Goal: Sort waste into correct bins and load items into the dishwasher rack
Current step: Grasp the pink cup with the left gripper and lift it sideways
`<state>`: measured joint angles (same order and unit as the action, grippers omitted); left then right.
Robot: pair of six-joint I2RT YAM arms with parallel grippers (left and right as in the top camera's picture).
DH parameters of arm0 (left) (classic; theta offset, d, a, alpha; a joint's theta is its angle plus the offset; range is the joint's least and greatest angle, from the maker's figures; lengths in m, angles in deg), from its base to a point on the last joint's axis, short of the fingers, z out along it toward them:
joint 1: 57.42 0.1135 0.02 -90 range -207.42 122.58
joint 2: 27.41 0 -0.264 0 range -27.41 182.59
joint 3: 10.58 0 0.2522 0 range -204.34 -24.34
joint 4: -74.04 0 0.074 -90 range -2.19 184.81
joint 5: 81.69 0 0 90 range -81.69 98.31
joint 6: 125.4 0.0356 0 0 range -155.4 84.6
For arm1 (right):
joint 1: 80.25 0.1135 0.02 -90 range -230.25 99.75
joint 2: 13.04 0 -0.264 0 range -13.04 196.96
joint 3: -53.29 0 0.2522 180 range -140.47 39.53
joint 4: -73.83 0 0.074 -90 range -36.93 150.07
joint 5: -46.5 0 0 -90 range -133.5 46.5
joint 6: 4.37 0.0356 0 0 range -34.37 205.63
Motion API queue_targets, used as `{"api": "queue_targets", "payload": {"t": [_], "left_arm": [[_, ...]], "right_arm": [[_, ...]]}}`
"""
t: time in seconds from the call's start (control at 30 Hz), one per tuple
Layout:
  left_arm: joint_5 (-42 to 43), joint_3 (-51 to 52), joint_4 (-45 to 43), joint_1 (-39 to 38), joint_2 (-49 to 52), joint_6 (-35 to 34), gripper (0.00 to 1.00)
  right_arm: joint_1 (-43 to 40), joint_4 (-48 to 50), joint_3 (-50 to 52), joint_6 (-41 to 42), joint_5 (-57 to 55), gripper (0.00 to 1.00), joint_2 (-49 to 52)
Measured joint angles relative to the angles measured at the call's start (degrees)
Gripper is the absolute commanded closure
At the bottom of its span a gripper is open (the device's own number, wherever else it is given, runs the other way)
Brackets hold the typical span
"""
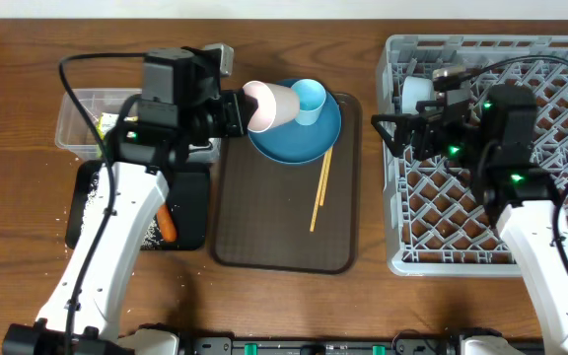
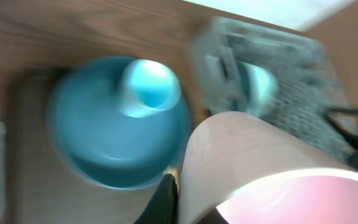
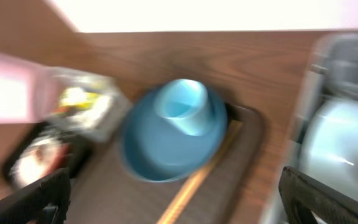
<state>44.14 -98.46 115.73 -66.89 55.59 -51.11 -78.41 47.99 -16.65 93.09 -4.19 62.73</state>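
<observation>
Near L: carrot stick (image 1: 167, 223) & rice (image 1: 87, 202) on black tray (image 1: 193, 202). Chopsticks (image 1: 321, 187) lie on brown serving tray (image 1: 264, 227), mid bench. Farther: L pincer (image 1: 239, 111) clamps pink cup (image 1: 272, 105), tipped sideways over blue plate (image 1: 299, 138); lt-blue cup (image 1: 310, 99) sits on the plate. R pincer (image 1: 383, 131) wide, empty, at rack (image 1: 521, 247) L edge. Far: wrapper (image 1: 103, 125) in clear tub (image 1: 77, 104); bowl (image 1: 417, 91) in the rack.

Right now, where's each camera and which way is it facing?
Overhead: above the table, facing down; both arms show.
Left wrist: left hand, past its pink cup toward the blue plate; both fingers show.
Right wrist: at the rack's edge, facing the plate; both fingers show.
Both wrists share the light blue cup on the plate.
</observation>
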Motion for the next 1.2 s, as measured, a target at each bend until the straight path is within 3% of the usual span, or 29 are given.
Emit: {"api": "queue_targets", "payload": {"t": [0.17, 0.4, 1.2], "left_arm": [[20.04, 0.0, -5.09, 2.64, 2.49, 2.45, 0.94], [39.8, 0.02, -16.39, 2.19, 8.35, 2.84, 0.94], [44.83, 0.02, -22.77, -5.25, 11.34, 2.23, 0.94]], "right_arm": [[-2.27, 0.72, 0.0, -6.6, 19.8, 0.01, 0.0], [-2.25, 0.81, 0.0, -11.96, 32.24, 0.01, 0.0], [4.92, 6.08, 0.0, -14.45, 35.28, 0.01, 0.04]]}}
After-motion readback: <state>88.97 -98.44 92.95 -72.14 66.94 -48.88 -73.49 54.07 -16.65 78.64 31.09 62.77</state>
